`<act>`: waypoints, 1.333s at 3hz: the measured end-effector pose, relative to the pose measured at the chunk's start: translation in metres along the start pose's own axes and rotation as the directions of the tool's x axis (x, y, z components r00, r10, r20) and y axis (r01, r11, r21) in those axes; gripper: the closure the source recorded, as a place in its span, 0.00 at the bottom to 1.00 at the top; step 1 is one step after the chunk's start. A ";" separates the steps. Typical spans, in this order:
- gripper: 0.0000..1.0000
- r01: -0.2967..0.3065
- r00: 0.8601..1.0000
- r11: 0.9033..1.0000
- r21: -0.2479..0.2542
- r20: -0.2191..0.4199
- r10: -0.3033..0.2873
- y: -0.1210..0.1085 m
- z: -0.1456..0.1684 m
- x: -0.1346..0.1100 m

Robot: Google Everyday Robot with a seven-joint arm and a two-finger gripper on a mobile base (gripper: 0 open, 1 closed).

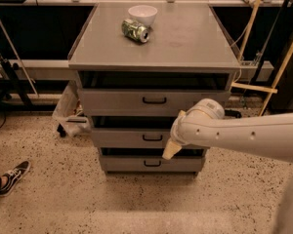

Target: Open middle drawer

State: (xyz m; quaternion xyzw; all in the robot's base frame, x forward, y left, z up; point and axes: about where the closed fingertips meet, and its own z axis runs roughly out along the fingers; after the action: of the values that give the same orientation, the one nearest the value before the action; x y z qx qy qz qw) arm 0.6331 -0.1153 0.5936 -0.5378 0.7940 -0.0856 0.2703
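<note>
Speckled tan floor (63, 204) under a grey cabinet (156, 65) with three drawers, one over the other. Dark shelves and wires behind it.

Up on the flat cabinet top, near the back: a white bowl (142, 14), standing upright with its open side up. Just beside it, toward the front, a green can (135, 30) lying on its side. Cannot tell if bowl and can touch.

Below the top, the top drawer (112, 101), the widest of the three. Under that, the middle drawer (122, 138), grey and flat, with a small black handle (152, 137) in the middle of its front. At the very bottom, the bottom drawer (122, 164), the narrowest one. Dark gap above each drawer front. Too dark in there to tell what is inside any of them.

Reaching in from the right side, a fat white arm (244, 135). At its end, the gripper (170, 150), cream coloured and pointing down and to the left. Right in front of the middle drawer, just to the right of the black handle and a little lower. Cannot tell how far open, but not holding anything.

Off to the left of the cabinet, a crumpled see-through bag (66, 106). Farther left on the floor, a black shoe (13, 175) with a white sole.
</note>
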 end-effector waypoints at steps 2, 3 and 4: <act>0.00 0.042 0.988 0.996 0.076 -0.152 -0.031 -0.033 0.052 0.027; 0.00 0.043 0.988 0.996 0.076 -0.150 -0.031 -0.033 0.052 0.026; 0.00 0.020 0.983 0.999 0.033 -0.182 -0.013 -0.024 0.067 0.053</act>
State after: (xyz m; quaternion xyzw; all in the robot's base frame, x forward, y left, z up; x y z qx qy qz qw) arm 0.6730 -0.1626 0.5300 -0.5295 0.8092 -0.1501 0.2054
